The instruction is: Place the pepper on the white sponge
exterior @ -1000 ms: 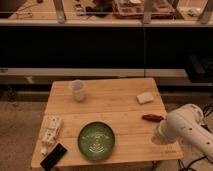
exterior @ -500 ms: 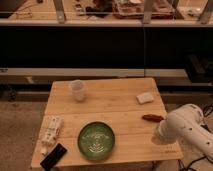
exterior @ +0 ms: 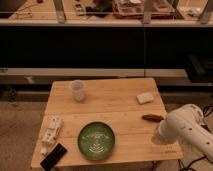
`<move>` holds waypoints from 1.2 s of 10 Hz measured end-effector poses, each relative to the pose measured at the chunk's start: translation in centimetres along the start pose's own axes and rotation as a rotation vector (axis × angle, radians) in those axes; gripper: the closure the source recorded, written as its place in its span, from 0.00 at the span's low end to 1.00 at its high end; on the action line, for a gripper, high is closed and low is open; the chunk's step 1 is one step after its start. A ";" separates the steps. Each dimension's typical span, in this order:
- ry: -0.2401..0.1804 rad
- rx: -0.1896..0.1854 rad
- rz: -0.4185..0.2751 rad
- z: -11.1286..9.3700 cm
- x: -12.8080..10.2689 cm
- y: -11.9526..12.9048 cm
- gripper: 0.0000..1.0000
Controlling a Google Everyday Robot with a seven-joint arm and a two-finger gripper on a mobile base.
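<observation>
Closed tight and gripping nothing visible, the hand (exterior: pixel 161 131) sits at the surface's (exterior: pixel 100 107) right edge, mostly masked by the white arm (exterior: pixel 186 125). Just beside it lies the pepper (exterior: pixel 152 118) on the surface; the white sponge (exterior: pixel 145 97) rests apart, nearer the far right corner.

Dim warm light, soft blur throughout, pincer (exterior: pixel 160 134) murky beneath the pale arm (exterior: pixel 186 125), right of the table (exterior: pixel 107 107).
</observation>
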 end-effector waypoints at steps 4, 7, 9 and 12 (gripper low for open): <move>0.011 -0.004 0.098 -0.7 2.3 -0.3 0.95; -0.006 -0.029 0.153 -1.1 4.5 -0.9 0.95; -0.013 -0.024 0.182 -1.6 5.9 -1.3 0.95; -0.027 -0.041 0.218 -2.3 8.6 -1.8 0.92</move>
